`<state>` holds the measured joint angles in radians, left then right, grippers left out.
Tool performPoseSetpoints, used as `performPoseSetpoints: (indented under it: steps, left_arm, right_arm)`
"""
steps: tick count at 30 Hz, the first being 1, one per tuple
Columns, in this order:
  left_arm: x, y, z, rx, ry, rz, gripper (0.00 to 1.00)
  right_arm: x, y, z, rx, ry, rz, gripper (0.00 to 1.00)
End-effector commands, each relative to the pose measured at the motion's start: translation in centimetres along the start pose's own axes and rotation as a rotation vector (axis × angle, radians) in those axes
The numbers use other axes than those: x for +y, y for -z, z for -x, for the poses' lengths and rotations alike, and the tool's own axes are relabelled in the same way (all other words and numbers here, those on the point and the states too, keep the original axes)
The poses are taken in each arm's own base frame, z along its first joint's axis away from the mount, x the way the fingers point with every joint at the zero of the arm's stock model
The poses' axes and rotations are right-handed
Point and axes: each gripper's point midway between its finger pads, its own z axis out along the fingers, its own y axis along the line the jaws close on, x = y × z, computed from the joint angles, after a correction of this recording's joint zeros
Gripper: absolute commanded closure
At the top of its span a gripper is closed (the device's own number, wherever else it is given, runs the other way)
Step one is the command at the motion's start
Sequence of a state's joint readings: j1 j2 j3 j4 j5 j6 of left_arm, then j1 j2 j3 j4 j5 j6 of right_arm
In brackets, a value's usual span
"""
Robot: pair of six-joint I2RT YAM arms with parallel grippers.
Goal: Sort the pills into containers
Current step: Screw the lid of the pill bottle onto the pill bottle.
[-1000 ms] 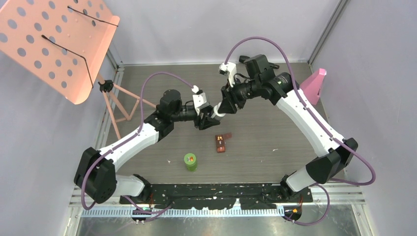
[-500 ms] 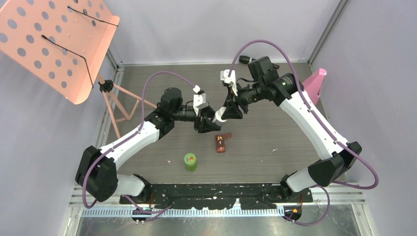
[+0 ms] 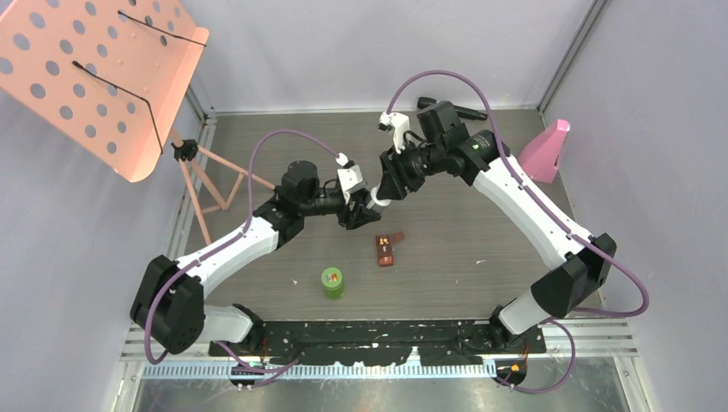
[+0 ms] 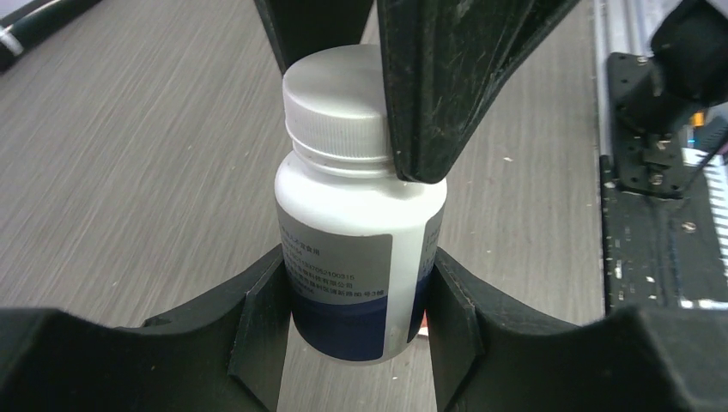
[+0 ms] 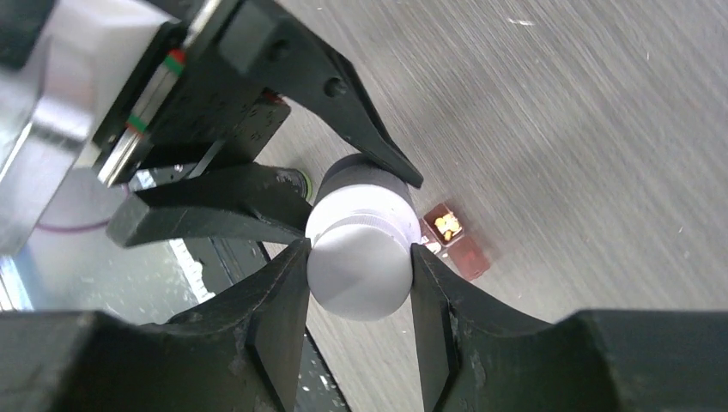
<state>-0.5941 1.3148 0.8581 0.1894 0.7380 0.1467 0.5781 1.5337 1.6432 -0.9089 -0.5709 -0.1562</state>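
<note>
White bottle (image 4: 356, 232) capped; brown case (image 5: 464, 254) holds yellow pills (image 5: 445, 225).

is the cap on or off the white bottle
On. The cap sits on the neck of the white bottle; the right gripper grips it while the left gripper clamps the body.
</note>
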Motion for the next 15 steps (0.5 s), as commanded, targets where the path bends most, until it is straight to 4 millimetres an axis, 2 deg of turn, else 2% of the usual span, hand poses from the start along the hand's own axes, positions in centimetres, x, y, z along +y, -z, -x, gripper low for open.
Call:
performPoseSetpoints:
  steps: [1, 2, 4, 5, 7, 8, 9, 11, 15]
  left_arm:
    - [2.8, 0.6, 6.8, -0.190, -0.208, 0.145, 1.00]
    - [2.9, 0.5, 6.7, -0.191, -0.206, 0.148, 1.00]
    - [2.9, 0.4, 6.0, -0.180, -0.192, 0.145, 1.00]
    - [2.8, 0.3, 5.7, -0.177, -0.188, 0.143, 1.00]
    - [2.7, 0.2, 4.7, -0.167, -0.165, 0.140, 1.00]
    - [2.6, 0.2, 4.3, -0.162, -0.155, 0.136, 1.00]
    - [2.5, 0.1, 3.9, -0.156, -0.145, 0.132, 1.00]
    - [2.4, 0.1, 3.2, -0.152, -0.125, 0.131, 1.00]
    - [2.5, -0.1, 2.9, -0.168, -0.085, 0.126, 1.00]
  right_arm:
    - [-0.9, -2.3, -0.6, -0.004, -0.289, -0.135, 0.79]
    - [-1.4, -2.5, -0.3, -0.034, -0.343, -0.169, 0.77]
    - [-1.7, -2.2, 0.9, -0.114, -0.390, -0.200, 0.62]
    - [-1.7, -1.9, 1.5, -0.147, -0.407, -0.205, 0.42]
    - [-2.0, -0.4, 3.6, -0.250, -0.404, -0.223, 0.23]
    - [-1.8, 0.6, 4.9, -0.303, -0.387, -0.210, 0.04]
    - [-1.9, 2.0, 6.3, -0.352, -0.373, -0.204, 0.00]
    - [-2.1, 4.2, 8.0, -0.410, -0.355, -0.209, 0.04]
    - [-2.4, 8.1, 10.2, -0.513, -0.354, -0.239, 0.05]
